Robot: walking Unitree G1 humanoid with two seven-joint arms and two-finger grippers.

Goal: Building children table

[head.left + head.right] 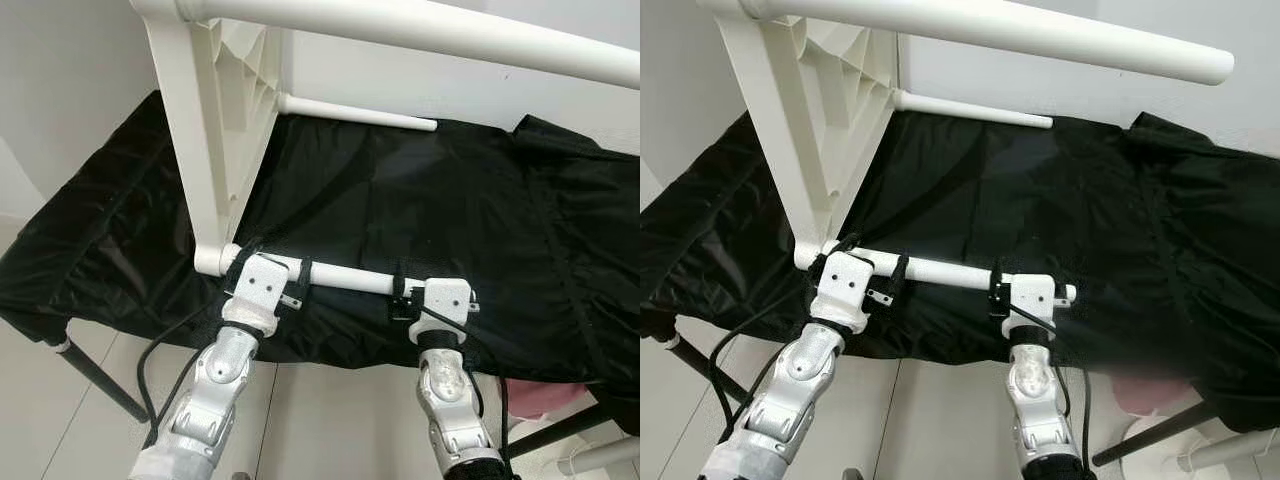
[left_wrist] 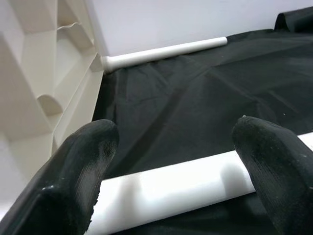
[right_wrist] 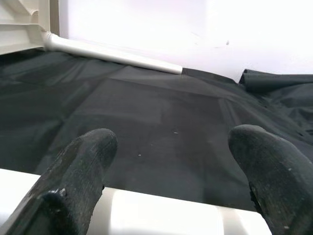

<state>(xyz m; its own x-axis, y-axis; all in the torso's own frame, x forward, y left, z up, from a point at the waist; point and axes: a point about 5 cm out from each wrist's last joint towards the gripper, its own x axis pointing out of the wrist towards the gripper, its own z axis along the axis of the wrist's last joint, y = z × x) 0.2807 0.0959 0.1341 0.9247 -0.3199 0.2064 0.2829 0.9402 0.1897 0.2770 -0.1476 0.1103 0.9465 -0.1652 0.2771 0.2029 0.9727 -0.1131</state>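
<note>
A black cloth [image 1: 420, 200] covers the worktop. On it the white children table [image 1: 215, 120] lies on its side. Its near leg [image 1: 345, 278] runs under the left pincer [image 1: 283, 272] and right pincer [image 1: 405, 297], both spread wide, reaching across above it.

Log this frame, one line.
left gripper: open above near table leg | right gripper: open above same leg | tabletop: on edge on black cloth
</note>
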